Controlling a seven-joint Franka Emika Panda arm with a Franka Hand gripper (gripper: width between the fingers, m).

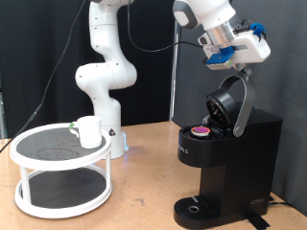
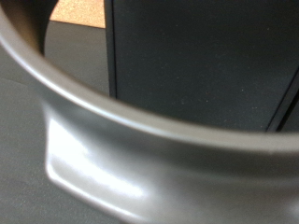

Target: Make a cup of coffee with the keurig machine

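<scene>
The black keurig machine (image 1: pixel 230 158) stands at the exterior view's right with its rounded lid (image 1: pixel 226 101) tilted open. A pod with a pink top (image 1: pixel 200 131) sits in the open chamber. My gripper (image 1: pixel 242 65) is at the upper end of the lid's silver handle (image 1: pixel 246 105), touching it or just above it. In the wrist view the silver handle (image 2: pixel 140 131) fills the frame, blurred, with the machine's black body (image 2: pixel 196 56) behind it; my fingers do not show there. The white cup (image 1: pixel 90 131) stands on a rack at the left, far from the gripper.
The cup's rack is a white two-tier round stand (image 1: pixel 58 153) on the wooden table. The robot's white base (image 1: pixel 104 67) rises behind it. The machine's round drip base (image 1: pixel 197 208) has nothing on it. A dark backdrop hangs behind.
</scene>
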